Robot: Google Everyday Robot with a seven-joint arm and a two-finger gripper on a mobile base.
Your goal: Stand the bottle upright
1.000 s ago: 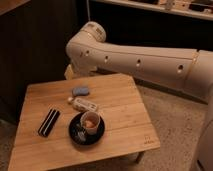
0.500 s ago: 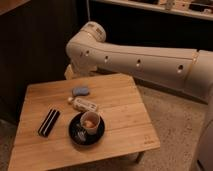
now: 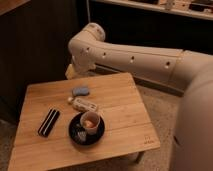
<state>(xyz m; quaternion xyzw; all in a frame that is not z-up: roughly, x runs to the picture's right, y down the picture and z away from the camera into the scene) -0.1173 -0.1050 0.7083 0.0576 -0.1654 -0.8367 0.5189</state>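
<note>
The bottle (image 3: pixel 84 104) lies on its side near the middle of the low wooden table (image 3: pixel 125 120). It is slim and pale cream, with a whitish label, and its small yellowish cap points left. My white arm (image 3: pixel 135 57) reaches in from the right and bends down behind the table's far edge. My gripper (image 3: pixel 72 73) hangs there, behind and above the bottle and apart from it, mostly hidden by the arm.
A blue-grey rounded lump (image 3: pixel 80 91) sits just behind the bottle. A black flat case (image 3: pixel 48 122) lies at the left. A black saucer (image 3: pixel 75 136) with a cup (image 3: pixel 90 121) stands just in front of the bottle. Dark cabinets stand behind the table.
</note>
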